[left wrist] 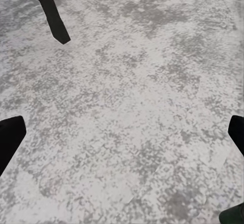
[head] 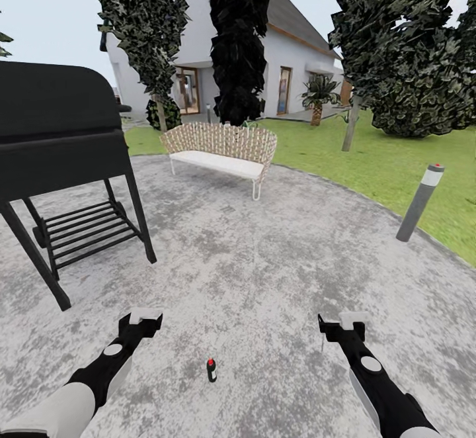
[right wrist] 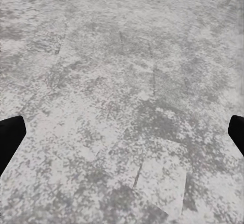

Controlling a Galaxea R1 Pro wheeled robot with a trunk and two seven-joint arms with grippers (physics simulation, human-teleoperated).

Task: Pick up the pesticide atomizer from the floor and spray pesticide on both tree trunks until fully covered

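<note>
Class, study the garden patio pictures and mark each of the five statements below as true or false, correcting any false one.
1. The pesticide atomizer stands upright on the paved floor between the two arms. True.
2. The left gripper is holding the atomizer. False: it is open and empty, apart from the atomizer.
3. A wicker bench stands at the far edge of the paving. True.
4. The black grill is on the robot's right. False: it stands on its left.
5. The right gripper is shut. False: its fingers stand wide apart over bare paving.
</note>
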